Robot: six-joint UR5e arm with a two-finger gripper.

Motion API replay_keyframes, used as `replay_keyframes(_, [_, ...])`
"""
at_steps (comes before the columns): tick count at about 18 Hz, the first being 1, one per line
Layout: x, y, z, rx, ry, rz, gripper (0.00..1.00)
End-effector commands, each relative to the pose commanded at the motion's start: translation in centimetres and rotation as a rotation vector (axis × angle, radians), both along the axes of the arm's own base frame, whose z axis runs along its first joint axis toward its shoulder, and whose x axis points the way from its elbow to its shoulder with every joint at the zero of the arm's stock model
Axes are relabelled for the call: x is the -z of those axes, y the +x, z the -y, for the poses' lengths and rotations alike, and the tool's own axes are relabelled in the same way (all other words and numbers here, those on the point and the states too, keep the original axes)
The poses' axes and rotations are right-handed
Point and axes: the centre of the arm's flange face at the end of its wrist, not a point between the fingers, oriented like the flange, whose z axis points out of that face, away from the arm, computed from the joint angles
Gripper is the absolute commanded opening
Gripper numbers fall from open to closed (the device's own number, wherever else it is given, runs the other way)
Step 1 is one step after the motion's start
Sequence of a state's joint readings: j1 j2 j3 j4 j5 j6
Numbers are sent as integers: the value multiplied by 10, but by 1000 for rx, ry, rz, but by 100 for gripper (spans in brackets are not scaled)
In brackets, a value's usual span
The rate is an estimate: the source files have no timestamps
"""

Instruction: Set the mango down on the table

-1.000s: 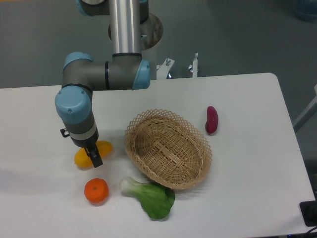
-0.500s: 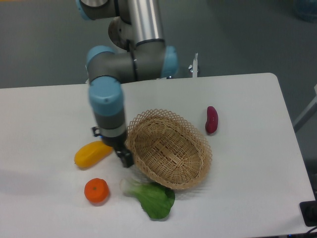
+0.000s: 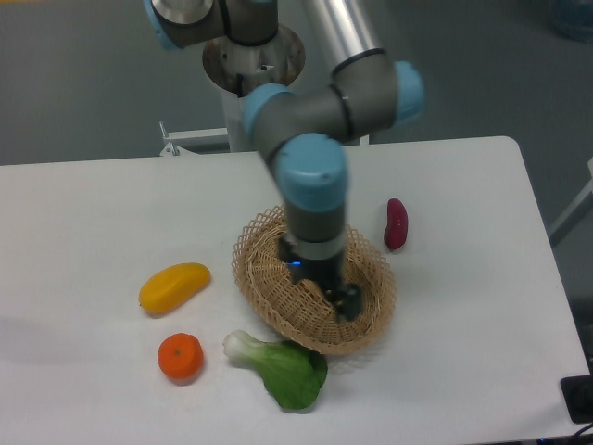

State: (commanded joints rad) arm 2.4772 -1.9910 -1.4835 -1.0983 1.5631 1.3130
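The yellow-orange mango (image 3: pixel 174 286) lies on its side on the white table (image 3: pixel 83 213), left of the wicker basket (image 3: pixel 264 287), with nothing touching it. My gripper (image 3: pixel 345 305) hangs over the basket's inside, well to the right of the mango. Nothing shows between its dark fingers. From this angle the fingers overlap, but they are apart.
A round orange tangerine (image 3: pixel 180 357) sits below the mango. A green bok choy (image 3: pixel 283 369) lies in front of the basket. A dark-red sweet potato (image 3: pixel 396 223) rests to the basket's right. The arm's base (image 3: pixel 250 46) stands at the table's back edge.
The arm swung right, from over the mango, past the basket's left rim, to above the basket's inside. The mango stays on the table where it lay.
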Motion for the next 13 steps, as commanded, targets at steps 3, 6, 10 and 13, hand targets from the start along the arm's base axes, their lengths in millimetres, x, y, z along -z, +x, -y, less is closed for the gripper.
replay_keyframes(3, [-3,-38,20,23,-27,17,100])
replay_keyframes(6, [-4,-75,39,37,-42,27,100])
replay_keyframes(10, [-2,-121,58,42,-50,23,100])
replay_keyframes(13, [-4,-152,68,29,-63,47,100])
